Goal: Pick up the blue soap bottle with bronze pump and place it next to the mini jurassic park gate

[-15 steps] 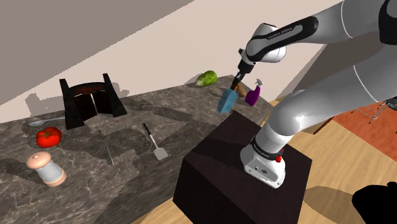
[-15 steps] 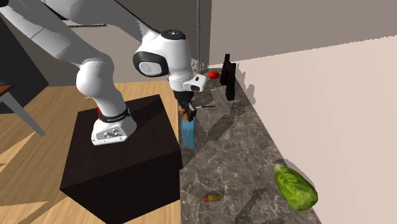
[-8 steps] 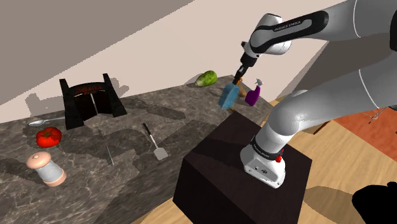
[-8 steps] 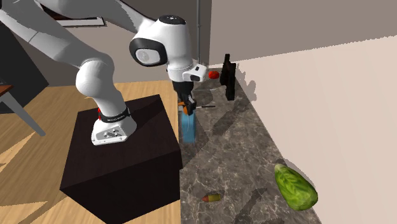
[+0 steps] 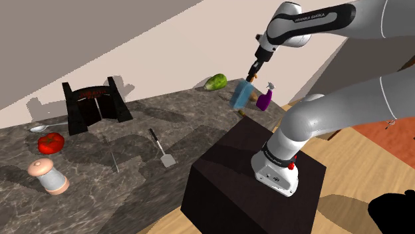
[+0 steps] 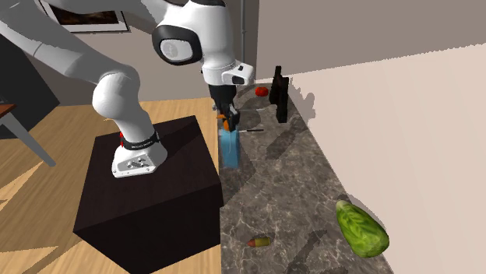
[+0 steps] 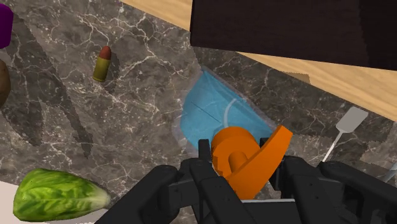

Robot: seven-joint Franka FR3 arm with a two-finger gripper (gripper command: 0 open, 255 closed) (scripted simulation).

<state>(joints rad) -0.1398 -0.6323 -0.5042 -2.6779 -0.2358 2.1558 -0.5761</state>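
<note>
We see the pincer [image 5: 254, 69] closed on the orange pump [image 7: 236, 151] of the blue soap bottle [image 5: 239, 97], its two black fingers [image 7: 204, 154] pressed to either side of the pump head so that the bottle hangs below it, clear of the worktop [image 5: 133, 136]. In the second exterior view the bottle [image 6: 229, 149] hangs under the pincer [image 6: 224, 117] over the worktop's edge nearest the dark stand [image 6: 148, 194]; in the shoulder view it leans somewhat. Along the pincer [image 7: 245, 162] we look down on the pale blue body [image 7: 213, 114] with the marble worktop beneath it. The mini gate [image 5: 96, 106], black with a dark red arch, stands well apart from the bottle, near the wall toward the shoulder view's left. Near the gate lie a spoon [image 5: 43, 127] and a tomato [image 5: 50, 142], with a salt shaker [image 5: 48, 176] closer to the front edge. A spatula [image 5: 161, 149] lies on the worktop between the gate and the stand. On the bottle's other side we find a green lettuce [image 6: 362, 228] by the wall, a purple spray bottle [image 5: 265, 98], and a small olive-and-red cylinder [image 7: 102, 63] lying on the marble.
</note>
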